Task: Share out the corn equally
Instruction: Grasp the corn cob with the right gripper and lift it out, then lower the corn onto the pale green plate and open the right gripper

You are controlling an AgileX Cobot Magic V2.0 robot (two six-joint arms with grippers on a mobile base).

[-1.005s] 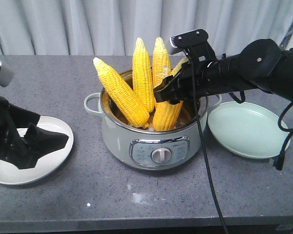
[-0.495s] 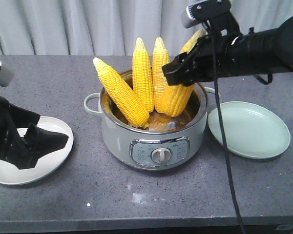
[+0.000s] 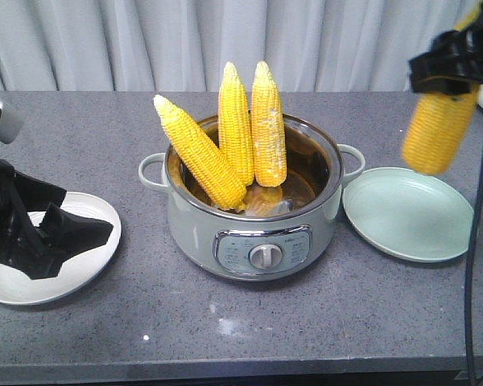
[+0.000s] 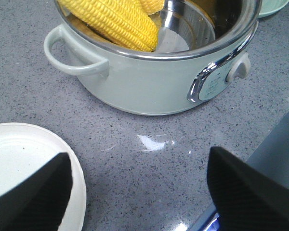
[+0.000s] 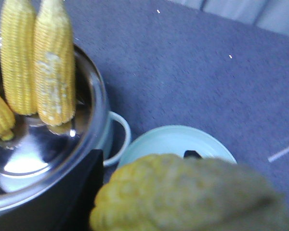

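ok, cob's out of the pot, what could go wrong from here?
1. The right gripper grips the held cob near its upper end, with most of it hanging below, so it may slip or swing.
2. The green plate is shallow, so a round cob released from height could roll off.
3. In the pot, the leftmost cob leans out over the rim, and a bump could tip it.

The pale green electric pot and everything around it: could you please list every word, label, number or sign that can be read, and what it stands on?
Chrome control panel of the pale green electric pot: tiny printed marks above the round silver knob, too small and blurred to read.
Elsewhere, including the yellow corn cob held by the right gripper: no text visible.
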